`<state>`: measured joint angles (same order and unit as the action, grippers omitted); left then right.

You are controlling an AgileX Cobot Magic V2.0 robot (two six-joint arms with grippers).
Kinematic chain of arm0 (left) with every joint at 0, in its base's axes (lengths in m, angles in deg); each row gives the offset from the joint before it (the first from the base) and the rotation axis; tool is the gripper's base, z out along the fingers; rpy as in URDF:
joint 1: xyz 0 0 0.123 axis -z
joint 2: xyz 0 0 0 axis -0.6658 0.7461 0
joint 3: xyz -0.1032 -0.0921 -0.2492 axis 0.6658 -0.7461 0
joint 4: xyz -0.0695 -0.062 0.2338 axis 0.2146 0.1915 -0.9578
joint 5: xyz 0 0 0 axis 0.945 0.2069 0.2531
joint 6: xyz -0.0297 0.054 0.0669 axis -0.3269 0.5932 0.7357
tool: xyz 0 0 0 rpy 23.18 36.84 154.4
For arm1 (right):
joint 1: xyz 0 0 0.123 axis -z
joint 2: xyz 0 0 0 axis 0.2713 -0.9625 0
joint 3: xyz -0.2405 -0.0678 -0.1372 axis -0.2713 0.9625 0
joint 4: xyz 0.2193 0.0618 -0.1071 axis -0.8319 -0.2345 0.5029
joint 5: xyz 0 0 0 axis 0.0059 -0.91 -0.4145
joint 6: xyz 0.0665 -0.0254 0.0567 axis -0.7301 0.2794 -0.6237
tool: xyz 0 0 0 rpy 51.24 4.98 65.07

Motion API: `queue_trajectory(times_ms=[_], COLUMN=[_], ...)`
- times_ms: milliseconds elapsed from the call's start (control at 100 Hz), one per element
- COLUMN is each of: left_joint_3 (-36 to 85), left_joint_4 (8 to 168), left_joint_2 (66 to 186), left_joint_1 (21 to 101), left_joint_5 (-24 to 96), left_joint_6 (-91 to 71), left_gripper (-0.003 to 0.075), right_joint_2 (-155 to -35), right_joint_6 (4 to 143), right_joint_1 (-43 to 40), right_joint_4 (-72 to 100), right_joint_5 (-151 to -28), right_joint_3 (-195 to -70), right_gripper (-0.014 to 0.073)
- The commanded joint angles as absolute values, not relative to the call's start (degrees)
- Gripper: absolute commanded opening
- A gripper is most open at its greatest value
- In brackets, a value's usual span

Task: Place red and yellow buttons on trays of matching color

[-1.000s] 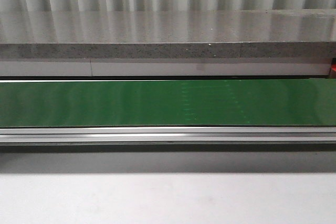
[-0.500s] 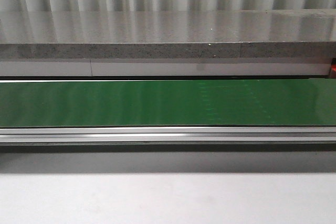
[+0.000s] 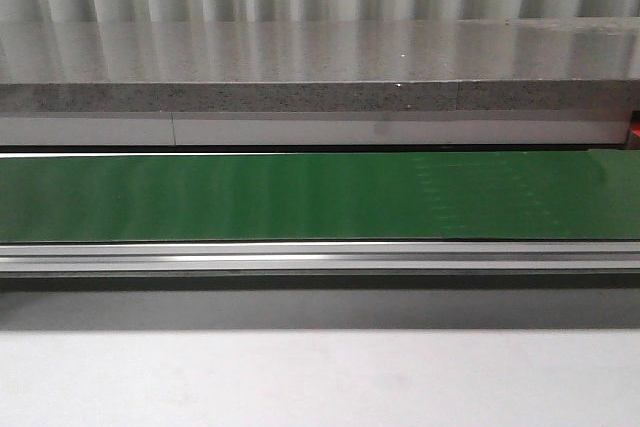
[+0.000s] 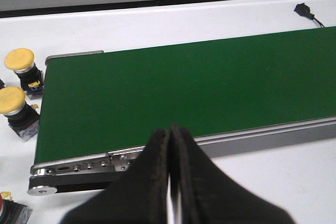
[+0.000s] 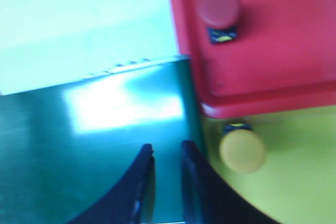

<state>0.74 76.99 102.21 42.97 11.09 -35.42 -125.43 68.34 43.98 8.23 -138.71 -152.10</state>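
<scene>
L gripper point(image 4: 170, 203) pressed together, empty; two yellow mushroom-head push buttons point(image 4: 19, 61) at 10 o'clock, L arm nearer.

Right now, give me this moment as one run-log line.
belt: bare | left end effector: shut, empty | right end effector: open | red tray: one red button | yellow tray: one yellow button

No readable text, brand or number is showing anywhere in these views. The small yellow-and-dark patches on the bases of the buttons point(image 5: 222, 35) are appearing only as blurred marks, too small to make out.
</scene>
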Motion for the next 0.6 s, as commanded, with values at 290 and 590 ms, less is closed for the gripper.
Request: queue_trajectory(times_ms=[290,590], left_joint_3=[2.27,2.27], left_joint_4=[77.99,77.99], left_joint_2=[102.27,102.27], left_joint_1=[43.52,43.52], left_joint_5=[15.34,15.34], left_joint_6=[-35.32,-35.32], left_gripper=[-0.0020,-0.0020], right_joint_2=[-110.93,-99.24], right_joint_6=[68.44,68.44], right_joint_1=[29.06,18.65], right_joint_4=[4.56,5.09], right_joint_5=[-125.99,-114.44], right_joint_3=[-140.70,-128.90], right_gripper=[-0.0065,-0.0065])
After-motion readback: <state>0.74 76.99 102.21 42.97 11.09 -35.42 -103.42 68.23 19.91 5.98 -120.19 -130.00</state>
